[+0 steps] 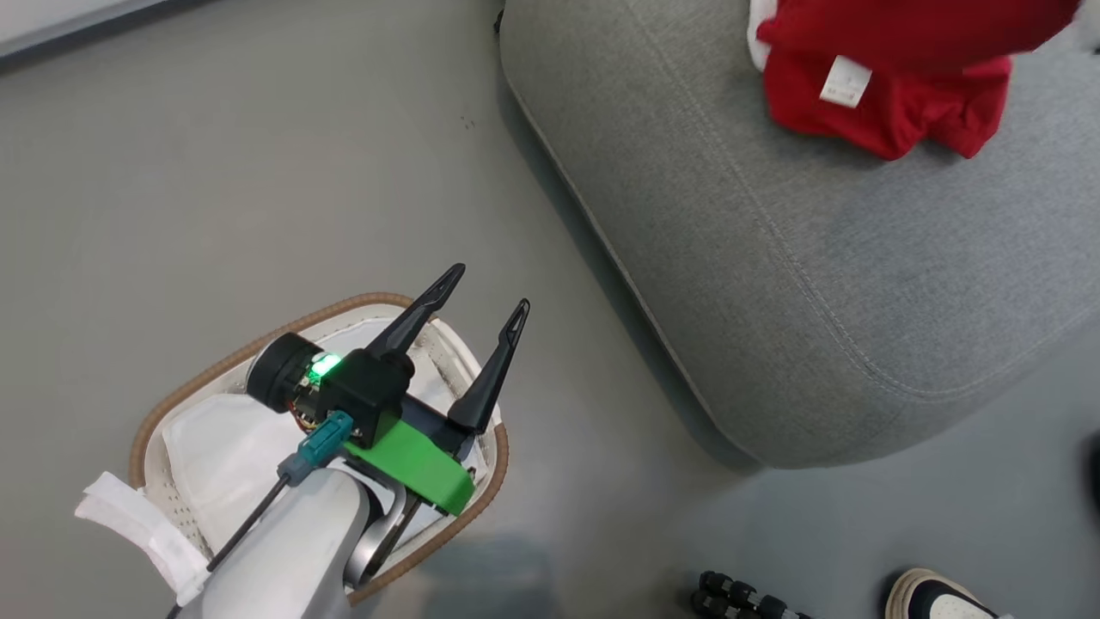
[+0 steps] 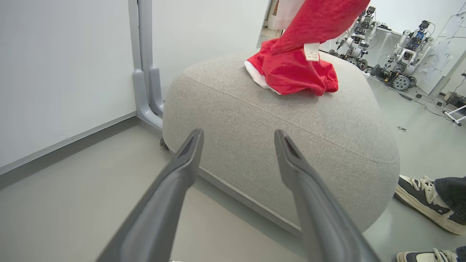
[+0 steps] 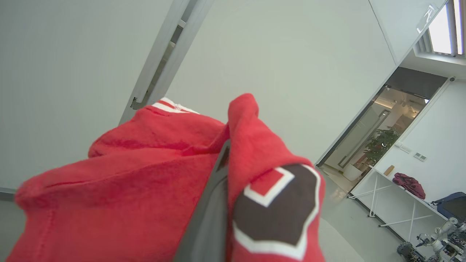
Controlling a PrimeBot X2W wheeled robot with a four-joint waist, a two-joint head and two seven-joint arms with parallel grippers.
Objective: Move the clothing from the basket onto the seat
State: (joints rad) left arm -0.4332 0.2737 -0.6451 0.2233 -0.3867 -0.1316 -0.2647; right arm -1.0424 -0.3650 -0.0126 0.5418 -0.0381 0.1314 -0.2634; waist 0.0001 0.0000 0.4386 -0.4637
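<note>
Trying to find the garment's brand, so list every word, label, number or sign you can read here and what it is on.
No text here can be read.
White tag sewn on the red clothing: it carries print, but too small to read.
Black-and-white patch on the clothing, in the right wrist view: a shape only, no letters.
Papers on the far wall, in the left wrist view: too blurred to read.

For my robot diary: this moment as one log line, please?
right gripper: shut on clothing | clothing: partly on seat | left gripper: open over basket
</note>
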